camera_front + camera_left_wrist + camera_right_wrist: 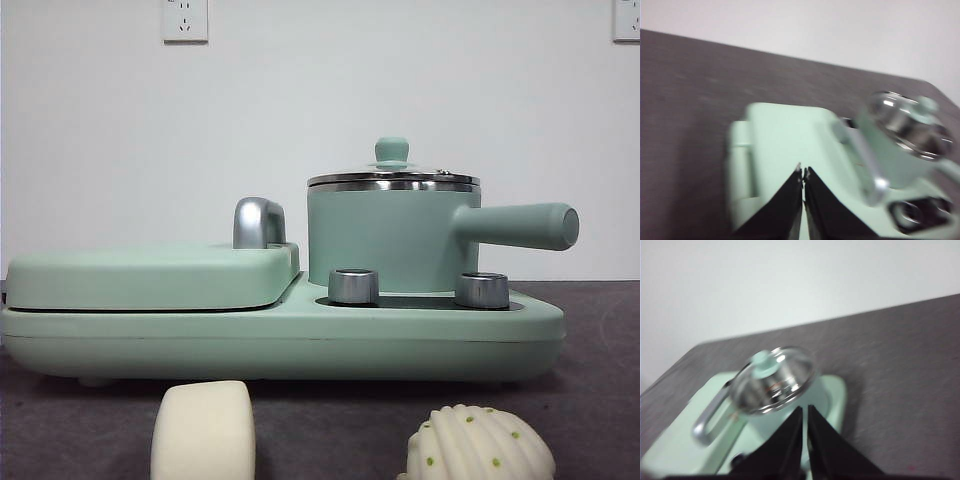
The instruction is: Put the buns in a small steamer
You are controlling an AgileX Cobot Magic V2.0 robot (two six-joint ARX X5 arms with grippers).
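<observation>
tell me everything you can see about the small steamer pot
The small steamer is a mint-green cylindrical pot with a steel rim and a long straight side handle. It stands upright on the right half of the green cooker base, behind two steel knobs. Its glass lid with a green knob is on, closed. Nothing else touches it.

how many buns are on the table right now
2, both at the table's near edge before the cooker: the smooth bun toward the left, the ribbed bun toward the right. Neither wrist view shows them.
</observation>
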